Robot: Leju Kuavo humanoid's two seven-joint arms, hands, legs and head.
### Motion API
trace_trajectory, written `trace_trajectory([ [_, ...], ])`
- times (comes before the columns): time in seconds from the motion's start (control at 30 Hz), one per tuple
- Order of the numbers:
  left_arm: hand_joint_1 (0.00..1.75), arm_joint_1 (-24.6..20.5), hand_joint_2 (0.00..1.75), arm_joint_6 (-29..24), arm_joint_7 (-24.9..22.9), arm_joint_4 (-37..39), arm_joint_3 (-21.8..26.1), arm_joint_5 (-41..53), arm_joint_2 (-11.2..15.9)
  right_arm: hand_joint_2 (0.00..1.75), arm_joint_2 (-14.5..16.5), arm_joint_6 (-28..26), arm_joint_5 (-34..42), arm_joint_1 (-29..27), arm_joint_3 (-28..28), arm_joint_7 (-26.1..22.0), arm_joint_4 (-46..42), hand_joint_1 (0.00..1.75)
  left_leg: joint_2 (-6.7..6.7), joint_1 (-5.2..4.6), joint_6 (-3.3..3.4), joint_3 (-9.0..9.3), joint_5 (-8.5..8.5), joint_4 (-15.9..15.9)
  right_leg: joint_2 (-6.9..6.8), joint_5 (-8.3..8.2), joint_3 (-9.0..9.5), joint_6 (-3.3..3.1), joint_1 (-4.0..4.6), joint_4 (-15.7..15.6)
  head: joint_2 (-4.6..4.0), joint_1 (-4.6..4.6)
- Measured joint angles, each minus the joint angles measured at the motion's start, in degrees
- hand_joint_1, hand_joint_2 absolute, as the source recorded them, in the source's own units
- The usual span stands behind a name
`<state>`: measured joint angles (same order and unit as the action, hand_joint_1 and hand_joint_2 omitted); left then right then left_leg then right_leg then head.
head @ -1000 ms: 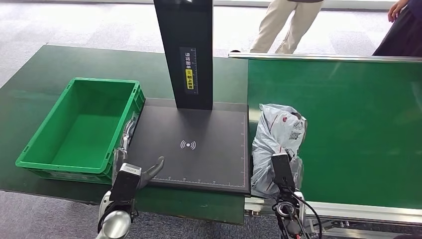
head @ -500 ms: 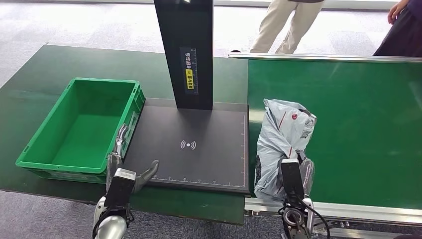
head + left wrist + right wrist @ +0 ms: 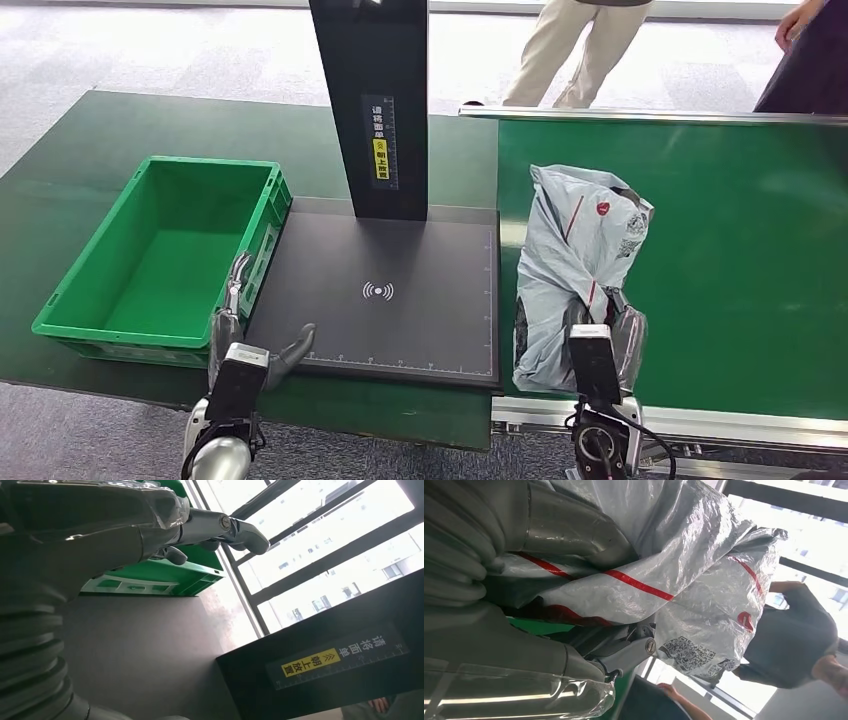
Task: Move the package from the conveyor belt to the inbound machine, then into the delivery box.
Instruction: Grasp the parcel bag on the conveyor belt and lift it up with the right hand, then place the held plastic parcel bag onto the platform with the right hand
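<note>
A grey plastic package [image 3: 575, 250] with red stripes and a printed code stands tilted up on the green conveyor belt [image 3: 730, 260], close to its left edge. My right hand [image 3: 603, 332] grips its near, lower end; up close, thumb and fingers [image 3: 574, 535] wrap the crinkled package [image 3: 694, 570]. The black inbound machine pad [image 3: 420, 330] with its tall column [image 3: 370, 100] lies to the left of the package. Further left stands the green delivery box [image 3: 60, 300], with nothing in it. My left hand [image 3: 240, 325] hovers open at the pad's front left corner, beside the box wall [image 3: 160, 575].
Two people stand beyond the belt's far end, one in light trousers [image 3: 570, 50] and one in dark clothes [image 3: 805, 60]. A metal rail [image 3: 700, 425] runs along the belt's near edge. The dark green table [image 3: 120, 120] carries the box and pad.
My right hand has raised the package, whose top now stands higher and a bit further right on the belt. My left hand has drawn back slightly toward the table's front.
</note>
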<state>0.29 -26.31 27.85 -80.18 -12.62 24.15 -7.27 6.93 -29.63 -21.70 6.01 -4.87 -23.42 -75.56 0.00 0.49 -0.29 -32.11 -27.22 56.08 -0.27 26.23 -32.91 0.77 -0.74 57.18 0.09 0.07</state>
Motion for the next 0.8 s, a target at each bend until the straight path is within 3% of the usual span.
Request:
trace_trajectory([
  [0.5, 0.00, -1.2, 1.75, 1.0, 0.0, 0.2, 0.1, -0.5, -0.2, 1.75, -0.2, 0.9, -2.4, 4.3, -4.4, 2.7, 1.2, 1.75, 0.00, 0.00, 0.00, 0.00, 0.01, 0.0, 0.00, 0.00, 0.01, 0.00, 0.00, 0.0, 0.00, 0.00],
  [0.8, 0.00, -3.3, 1.75, 1.9, 0.6, 2.1, -0.3, -1.6, -0.4, 1.75, -0.1, 1.8, -4.1, 11.6, -5.6, 3.6, 9.1, 1.75, 0.00, 0.00, 0.01, 0.01, 0.03, 0.0, 0.00, -0.01, 0.02, 0.00, 0.00, 0.0, 0.00, 0.01],
])
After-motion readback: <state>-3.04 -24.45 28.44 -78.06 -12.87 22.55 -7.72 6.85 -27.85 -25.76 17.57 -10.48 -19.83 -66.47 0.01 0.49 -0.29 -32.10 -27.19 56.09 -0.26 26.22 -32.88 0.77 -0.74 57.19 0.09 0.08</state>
